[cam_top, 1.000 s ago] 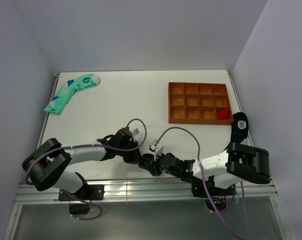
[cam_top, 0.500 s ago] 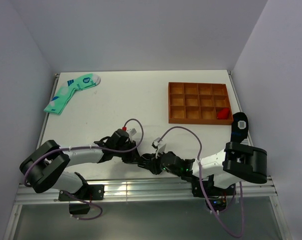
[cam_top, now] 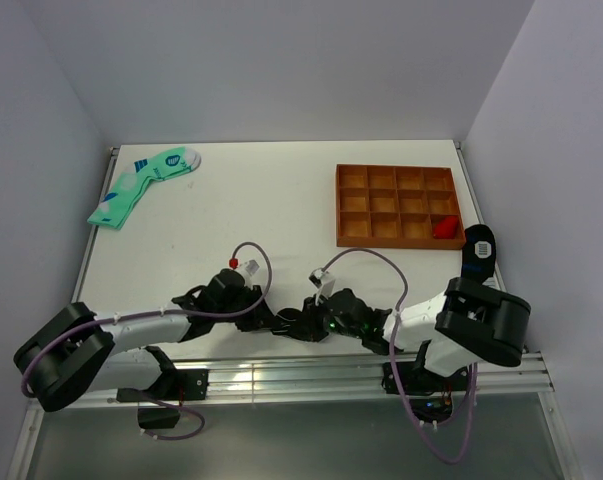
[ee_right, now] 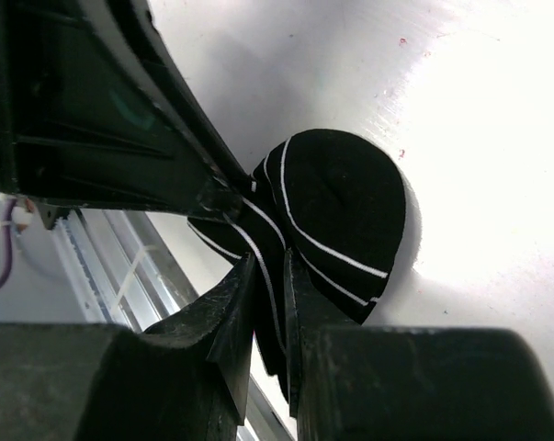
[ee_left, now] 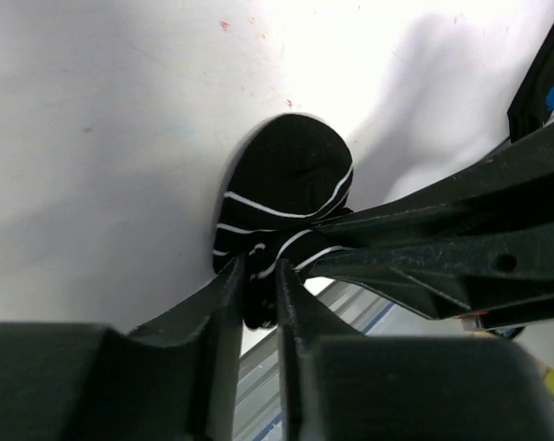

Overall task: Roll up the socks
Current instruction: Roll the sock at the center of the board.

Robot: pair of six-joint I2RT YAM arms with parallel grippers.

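Where the two arms lie low and meet at the near edge of the desk (cam_top: 261,210), the socks (ee_left: 286,184) sit as a small black bundle with thin white cross stripes, resting on the white surface just beside the metal rail at the desk's near edge. The left tool (ee_left: 258,271) has its jaws drawn narrow, with a fold of the black knit pinched between them at the bundle's near side. The right tool (ee_right: 269,266) is likewise narrow and grips another fold of the same bundle, a white stripe running into the gap between its fingers. The two tools come at the socks from opposite sides, left and right, and their tips lie close together, almost touching. From above, the bundle is mostly hidden under the tools. Well apart at the far left corner lie mint-green socks (cam_top: 141,185) with blue marks. At the far right stands an orange tray (cam_top: 396,205) of square compartments, with a red piece (cam_top: 444,228) in its near right compartment. A black object (cam_top: 479,248) lies at the right edge of the desk, just beside the tray.
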